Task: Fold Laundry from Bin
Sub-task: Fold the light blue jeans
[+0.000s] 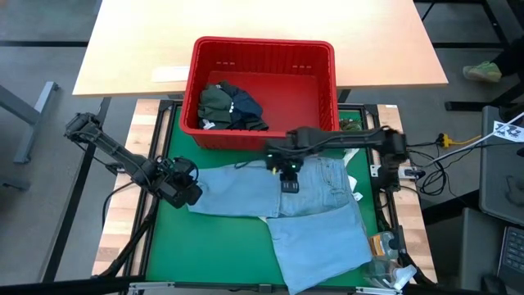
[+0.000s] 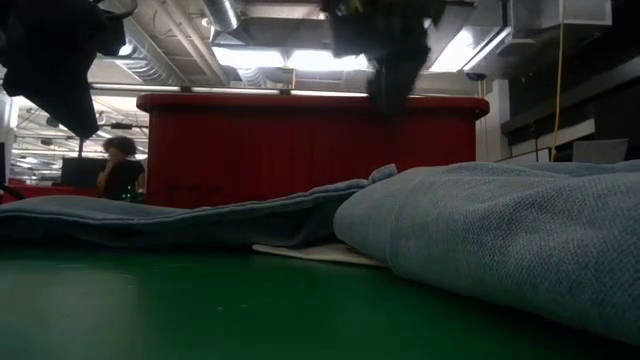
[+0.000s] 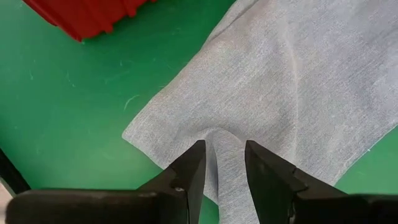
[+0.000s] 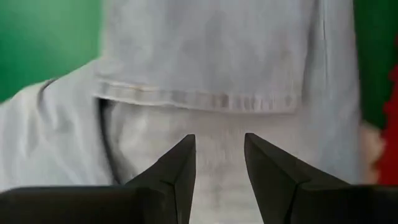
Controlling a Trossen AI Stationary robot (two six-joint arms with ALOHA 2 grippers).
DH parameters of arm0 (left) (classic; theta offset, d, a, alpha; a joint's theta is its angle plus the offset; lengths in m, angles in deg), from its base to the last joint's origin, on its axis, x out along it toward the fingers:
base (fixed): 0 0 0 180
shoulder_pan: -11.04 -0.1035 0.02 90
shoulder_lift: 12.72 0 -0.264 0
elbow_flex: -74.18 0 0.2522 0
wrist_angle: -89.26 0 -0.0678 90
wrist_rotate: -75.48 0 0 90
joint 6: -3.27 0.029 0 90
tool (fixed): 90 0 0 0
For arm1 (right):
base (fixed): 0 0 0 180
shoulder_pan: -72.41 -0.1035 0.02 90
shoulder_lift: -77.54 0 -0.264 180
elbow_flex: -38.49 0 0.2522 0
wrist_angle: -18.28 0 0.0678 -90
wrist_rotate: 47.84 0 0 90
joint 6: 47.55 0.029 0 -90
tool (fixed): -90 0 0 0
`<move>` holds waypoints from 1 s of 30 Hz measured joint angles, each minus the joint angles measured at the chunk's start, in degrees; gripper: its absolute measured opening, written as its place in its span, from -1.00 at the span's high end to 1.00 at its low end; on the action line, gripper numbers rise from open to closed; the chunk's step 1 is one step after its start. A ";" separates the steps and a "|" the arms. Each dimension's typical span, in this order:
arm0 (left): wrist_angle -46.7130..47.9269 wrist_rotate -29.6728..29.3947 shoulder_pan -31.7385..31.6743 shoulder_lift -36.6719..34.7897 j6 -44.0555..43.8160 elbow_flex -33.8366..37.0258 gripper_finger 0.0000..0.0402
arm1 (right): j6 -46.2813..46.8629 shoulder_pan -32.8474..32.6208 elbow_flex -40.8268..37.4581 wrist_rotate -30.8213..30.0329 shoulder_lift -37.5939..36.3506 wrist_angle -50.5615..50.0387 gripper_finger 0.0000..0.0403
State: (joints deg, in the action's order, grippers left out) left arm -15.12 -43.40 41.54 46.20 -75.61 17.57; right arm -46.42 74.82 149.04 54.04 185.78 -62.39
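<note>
While the light blue jeans lie spread on the green mat (image 1: pixel 213 254), partly folded, the left gripper (image 1: pixel 187 191) hovers at their leg edge with fingers parted, a ridge of cloth between them but not pinched. Behind it, the red bin (image 1: pixel 319 82) holds dark garments (image 1: pixel 231 106) (unfolded, so most work remains). Farther right, the right gripper (image 1: pixel 287 170) hangs over the jeans, released.

Light blue jeans lie rumpled on green surface (image 2: pixel 200 310); red bin (image 2: pixel 300 150) behind them, below dark fingers (image 2: pixel 395 75); person (image 2: pixel 120 168) far off.
</note>
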 joint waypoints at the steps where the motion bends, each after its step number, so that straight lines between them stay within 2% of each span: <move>1: 0.01 -0.01 0.00 0.00 -0.01 0.00 0.46 | 2.56 0.52 -4.55 0.49 -1.91 3.15 0.31; 6: -0.01 -0.01 0.00 0.00 0.01 0.00 0.46 | 19.76 2.70 -23.93 1.72 -8.39 15.48 0.31; 10: -0.04 -0.01 0.00 0.00 0.00 0.00 0.46 | 34.79 2.95 -31.32 3.31 -9.18 23.55 0.31; 17: -0.03 -0.01 0.00 0.00 0.01 0.00 0.46 | 46.74 3.01 -32.87 4.24 -9.05 33.13 0.31; 20: -0.03 -0.01 0.00 0.00 0.01 0.00 0.46 | 49.73 3.28 -32.85 2.24 -9.16 36.98 0.31; 24: -0.03 -0.01 0.00 0.00 0.01 0.00 0.46 | 51.30 3.23 -32.83 -1.37 -8.65 38.77 0.31; 30: -0.03 -0.01 0.00 0.00 0.01 0.02 0.46 | 51.35 3.23 -32.83 -3.44 -8.63 40.13 0.31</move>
State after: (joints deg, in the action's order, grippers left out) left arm -15.15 -43.41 41.54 46.20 -75.60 17.59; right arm 4.93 78.06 116.21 50.60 177.15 -22.27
